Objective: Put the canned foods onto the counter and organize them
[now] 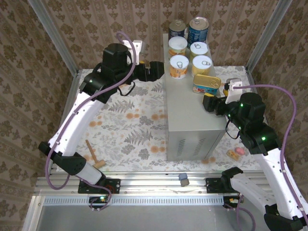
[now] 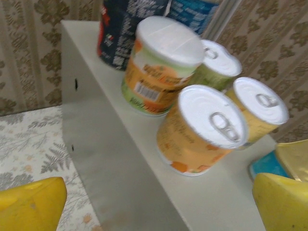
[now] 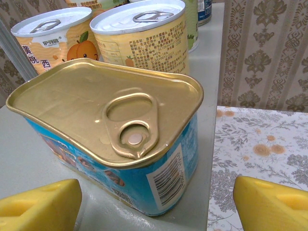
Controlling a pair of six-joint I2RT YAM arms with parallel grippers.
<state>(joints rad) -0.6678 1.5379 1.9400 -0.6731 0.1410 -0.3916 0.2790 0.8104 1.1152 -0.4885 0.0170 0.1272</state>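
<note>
The counter (image 1: 190, 120) is a tall grey box on the flowered table. On its far end stand the canned foods: two dark-blue cans (image 1: 198, 29), four yellow-labelled cans (image 1: 178, 66) in a square, and a flat gold-topped tin (image 1: 207, 84) nearest me. My left gripper (image 1: 153, 69) hovers at the counter's left edge beside the yellow cans (image 2: 201, 129); it (image 2: 159, 207) is open and holds nothing. My right gripper (image 1: 210, 103) sits low over the counter top at the near end of the gold tin (image 3: 108, 113). It (image 3: 156, 202) is open, with a gap on each side of the tin's near end.
A small wooden mallet (image 1: 94, 156) lies on the table at the near left. A teal block (image 1: 183, 179) rests on the front rail, and a small pink-orange object (image 1: 236, 152) lies right of the counter. Wallpapered walls and metal posts enclose the table.
</note>
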